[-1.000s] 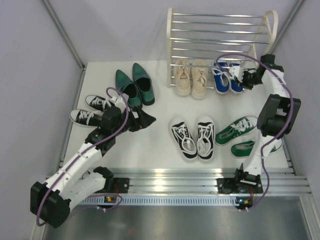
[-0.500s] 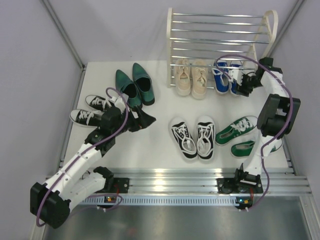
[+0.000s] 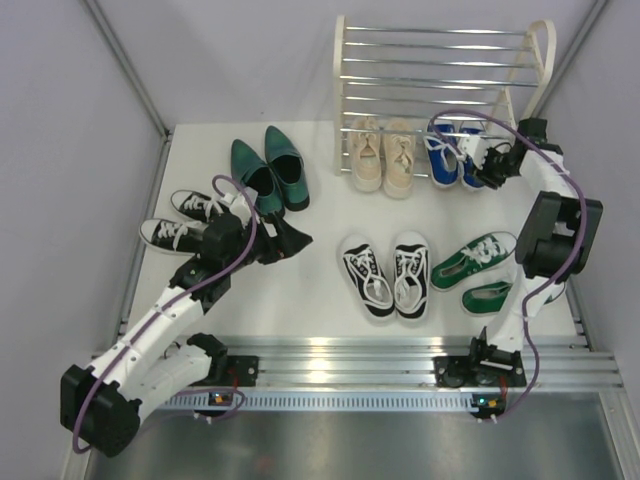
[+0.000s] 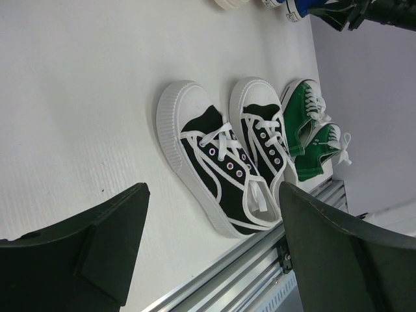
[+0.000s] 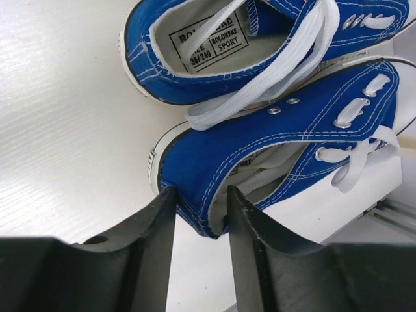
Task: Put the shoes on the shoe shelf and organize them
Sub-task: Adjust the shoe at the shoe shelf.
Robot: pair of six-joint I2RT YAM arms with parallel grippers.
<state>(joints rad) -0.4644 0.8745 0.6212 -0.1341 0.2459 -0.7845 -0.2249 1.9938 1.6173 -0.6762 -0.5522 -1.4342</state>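
Note:
The shoe shelf (image 3: 440, 60) stands at the back. The blue sneakers (image 3: 445, 160) and the beige lace-ups (image 3: 383, 155) sit at its foot. My right gripper (image 5: 201, 195) is part open around the heel wall of the right-hand blue sneaker (image 5: 273, 143), one finger outside and one inside the collar. The other blue sneaker (image 5: 214, 58) lies just beyond. My left gripper (image 4: 211, 195) hangs open and empty over the table, beside the green dress shoes (image 3: 270, 172). A black-and-white pair (image 4: 221, 162) lies in front of it.
A second black-and-white pair (image 3: 185, 220) lies by the left arm. The green sneakers (image 3: 478, 268) lie at the right, close to the right arm's base. An aluminium rail (image 3: 350, 365) runs along the near edge. Grey walls close in both sides.
The right gripper's jaws opened part way around the blue sneaker's heel, and the wrist shifted slightly right. The left arm and the other shoes have not moved.

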